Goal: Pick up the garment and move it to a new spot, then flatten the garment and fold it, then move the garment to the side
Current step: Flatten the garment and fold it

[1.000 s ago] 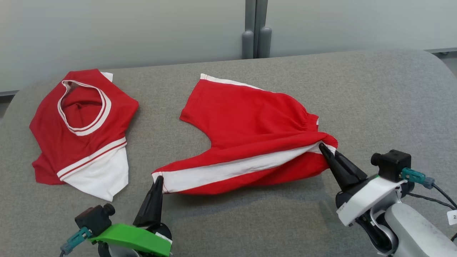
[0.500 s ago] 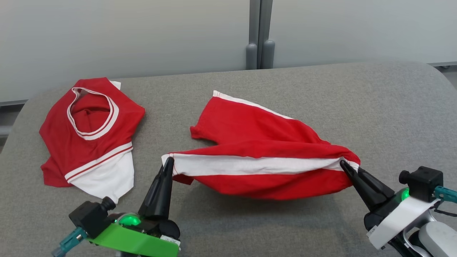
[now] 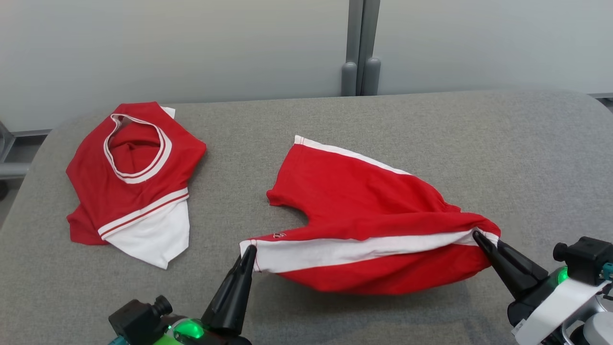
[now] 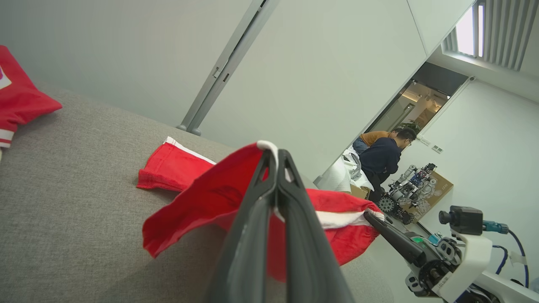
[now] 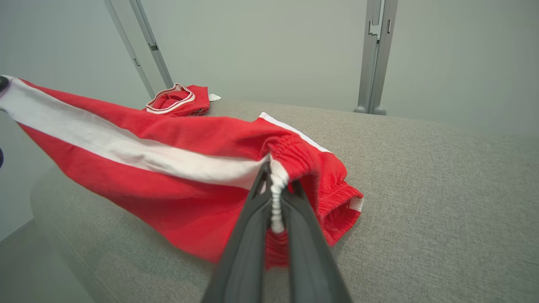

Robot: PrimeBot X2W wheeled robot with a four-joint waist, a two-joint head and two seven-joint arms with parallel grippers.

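Observation:
The garment is a pair of red shorts [image 3: 364, 206] with a white side stripe, stretched between both grippers above the grey table [image 3: 431, 124]. My left gripper [image 3: 250, 249] is shut on the hem corner of the near leg at the stripe's left end. My right gripper [image 3: 476, 235] is shut on the elastic waistband at the stripe's right end. The near side hangs lifted while the far leg [image 3: 330, 167] rests on the table. In the left wrist view my left gripper [image 4: 273, 152] pinches the shorts [image 4: 202, 198]. In the right wrist view my right gripper [image 5: 276, 176] bites the waistband [image 5: 294, 155].
A red and white top [image 3: 134, 177] lies crumpled at the table's far left, also seen as the top [image 5: 177, 100] in the right wrist view. A pale wall with a grey post [image 3: 359, 48] stands behind the table. People [image 4: 383, 153] stand far off through a doorway.
The head camera has shifted, so the whole picture moved. The shorts stay held by both grippers; the lifted near edge has come higher and nearer to me, and the far leg lies flatter.

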